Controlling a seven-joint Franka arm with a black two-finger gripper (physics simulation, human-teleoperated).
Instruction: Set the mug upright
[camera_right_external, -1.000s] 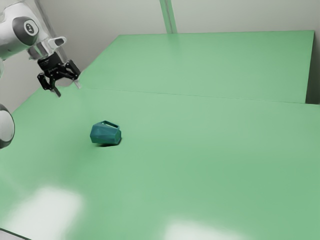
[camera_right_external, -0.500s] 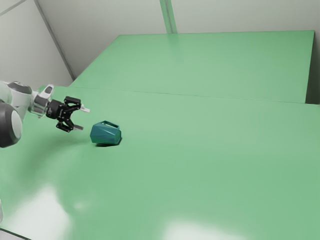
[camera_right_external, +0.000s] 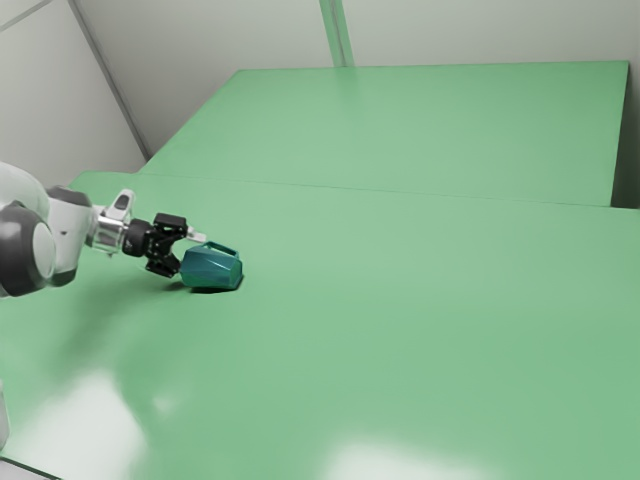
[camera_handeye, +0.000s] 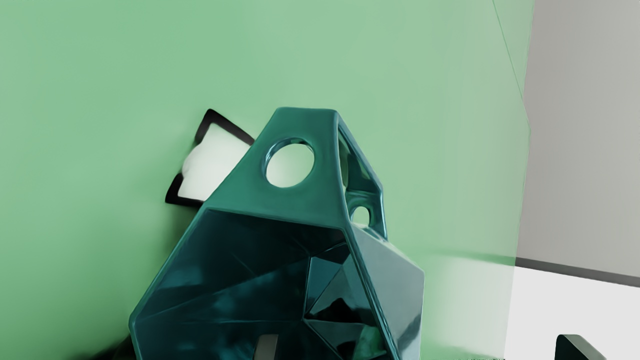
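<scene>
Since the earlier frame, the arm (camera_right_external: 60, 235) has reached farther toward the exterior view's right, bringing the black two-finger tool (camera_right_external: 190, 253) from just short of the teal mug (camera_right_external: 211, 268) right up to its mouth. The mug lies where it lay, on its side.

From the exterior view's left, the arm comes in low over the green tabletop (camera_right_external: 400, 300), where a bright patch shines below it in that view. Next comes the tool, its fingers spread and gripping nothing. In the wrist view, one fingertip (camera_handeye: 266, 347) shows against the mug's dark, faceted inside; the other stands outside, past the mug's side wall. Whether the first is actually within the mouth, or touches the mug, I cannot tell.

The mug is next, its mouth toward the tool and its base toward the exterior view's right. Its angular handle (camera_right_external: 222, 248) runs along the upper edge in the exterior view; the wrist view shows a round hole near the rim there. Farther right, the tabletop stretches away, crossed by a thin seam, with a pale grey wall (camera_right_external: 480, 30) behind.
</scene>
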